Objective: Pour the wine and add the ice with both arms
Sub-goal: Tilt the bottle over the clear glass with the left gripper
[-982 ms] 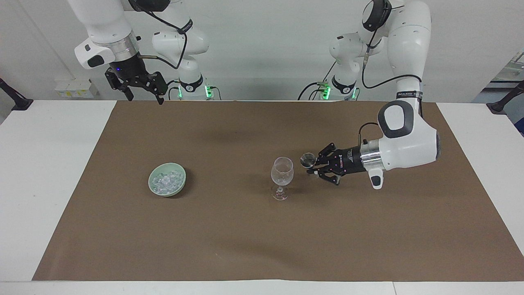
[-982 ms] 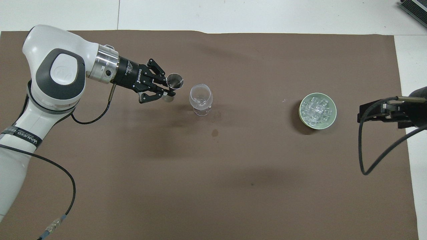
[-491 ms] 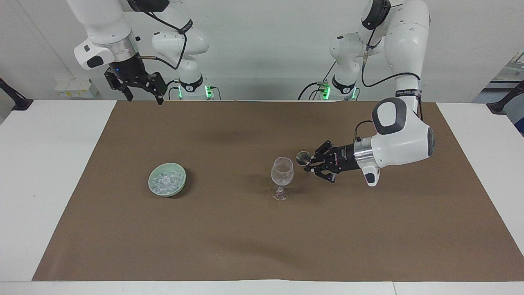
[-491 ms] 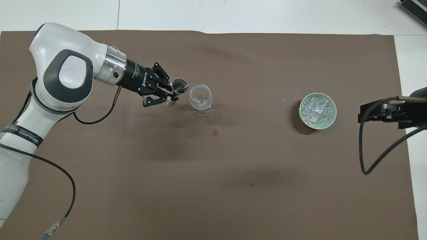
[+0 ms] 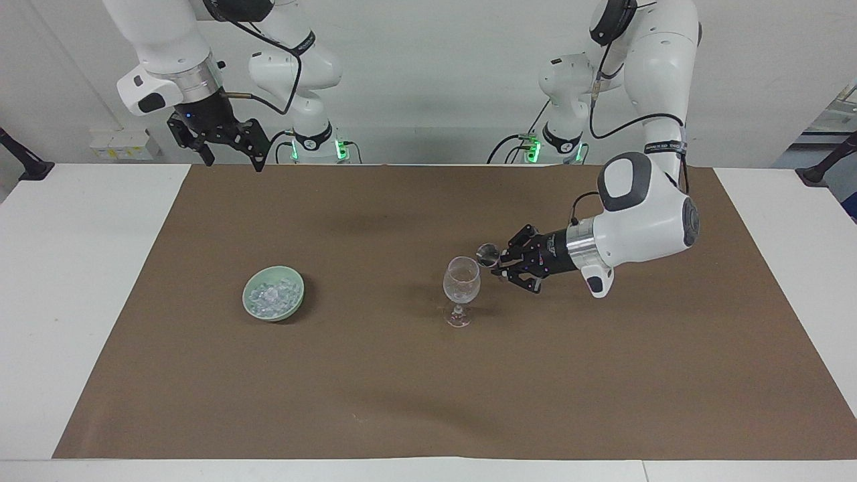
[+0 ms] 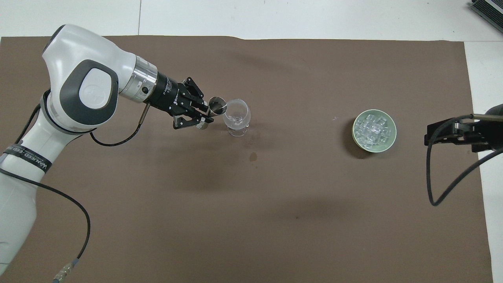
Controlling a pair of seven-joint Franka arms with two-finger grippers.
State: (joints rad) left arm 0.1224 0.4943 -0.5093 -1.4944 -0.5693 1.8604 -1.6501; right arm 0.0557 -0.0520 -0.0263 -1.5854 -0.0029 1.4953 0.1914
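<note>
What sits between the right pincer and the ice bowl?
Nothing visible. The right pincer hangs open above the mat's right side; only bare brown mat lies between it and the ice in the pale green bowl.

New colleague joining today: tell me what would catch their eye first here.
The left gripper stands out, shut on a small metal cup tipped at the rim of the stemmed glass mid-mat. Toward the right arm's end sits a green bowl of ice. The right gripper waits raised, jaws open.
</note>
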